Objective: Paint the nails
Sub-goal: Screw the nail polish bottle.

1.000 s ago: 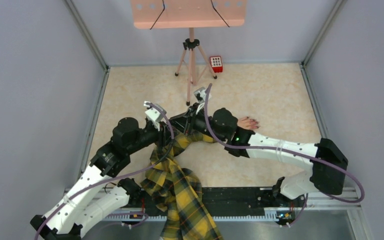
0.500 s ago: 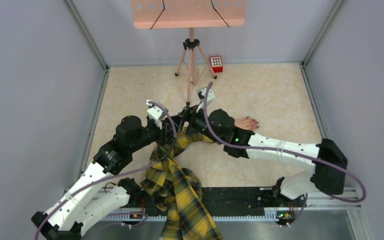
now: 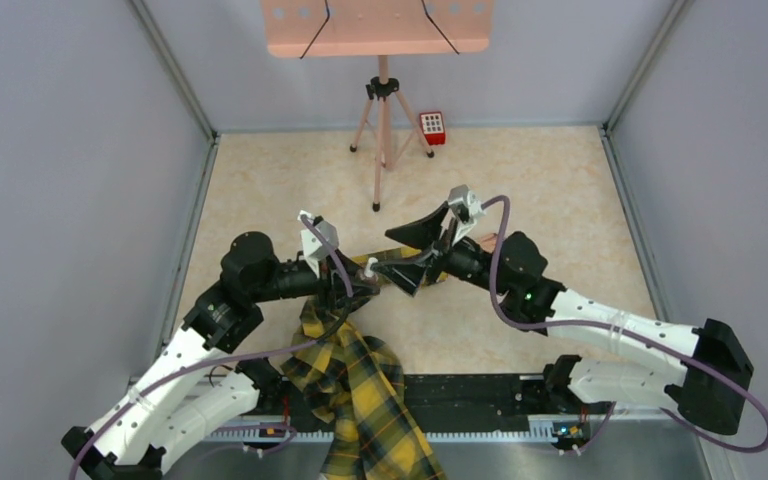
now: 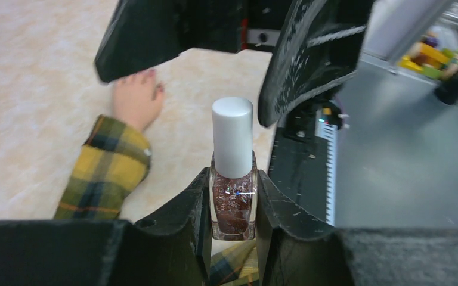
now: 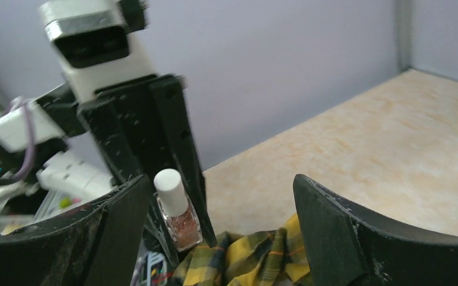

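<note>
Jaws of left gripper (image 4: 232, 180) pinch a small glass bottle of glittery red-brown polish (image 4: 232, 205). Right gripper (image 5: 219, 185) jaws are spread, near its white cylindrical cap (image 4: 232, 137). Centre on cap, close square, twist without tilting. Dark red glossy nails (image 4: 157, 89) of the pale mannequin hand lie on the beige marbled bench (image 4: 36, 71), 10 o'clock of cap in left wrist view.

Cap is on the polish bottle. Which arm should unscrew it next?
Right: the right end effector, open, faces the white cap; the left end effector is clamped on the nail polish bottle, holding it upright.

Mannequin hand (image 4: 136, 98) half behind right end effector (image 4: 182, 89) — nails (image 4: 158, 89) blurred, plaid sleeve (image 3: 360, 400) cut off below
</note>
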Controlling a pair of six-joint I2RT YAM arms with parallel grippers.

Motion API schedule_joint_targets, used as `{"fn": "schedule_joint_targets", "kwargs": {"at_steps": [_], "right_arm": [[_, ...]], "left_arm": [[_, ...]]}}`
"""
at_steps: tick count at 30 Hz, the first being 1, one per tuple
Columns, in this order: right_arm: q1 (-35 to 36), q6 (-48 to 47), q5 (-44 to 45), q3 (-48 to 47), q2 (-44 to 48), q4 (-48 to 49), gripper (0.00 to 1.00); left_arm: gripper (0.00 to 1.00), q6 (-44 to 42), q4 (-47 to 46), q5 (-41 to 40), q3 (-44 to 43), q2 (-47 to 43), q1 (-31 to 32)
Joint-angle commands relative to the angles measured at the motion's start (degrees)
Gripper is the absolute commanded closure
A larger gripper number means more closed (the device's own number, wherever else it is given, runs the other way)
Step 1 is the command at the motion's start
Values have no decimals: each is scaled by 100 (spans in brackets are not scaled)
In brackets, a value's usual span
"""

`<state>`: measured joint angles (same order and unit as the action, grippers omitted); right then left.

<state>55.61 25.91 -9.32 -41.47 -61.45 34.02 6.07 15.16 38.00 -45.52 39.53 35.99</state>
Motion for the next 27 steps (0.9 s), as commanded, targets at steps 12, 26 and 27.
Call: {"fn": "schedule_joint_targets", "kwargs": {"at_steps": [12, 26, 27], "right_arm": [[-14, 854, -3635, 19, -734, 3619, 33], [102, 906, -3891, -253, -1037, 3415, 76], [114, 922, -3880, -260, -1058, 3418, 84]], "left_arm": [[100, 535, -1002, 2766, -80, 187, 5], [100, 532, -1010, 2695, -72, 140, 12], [100, 517, -1004, 2632, -71, 138, 10]]}}
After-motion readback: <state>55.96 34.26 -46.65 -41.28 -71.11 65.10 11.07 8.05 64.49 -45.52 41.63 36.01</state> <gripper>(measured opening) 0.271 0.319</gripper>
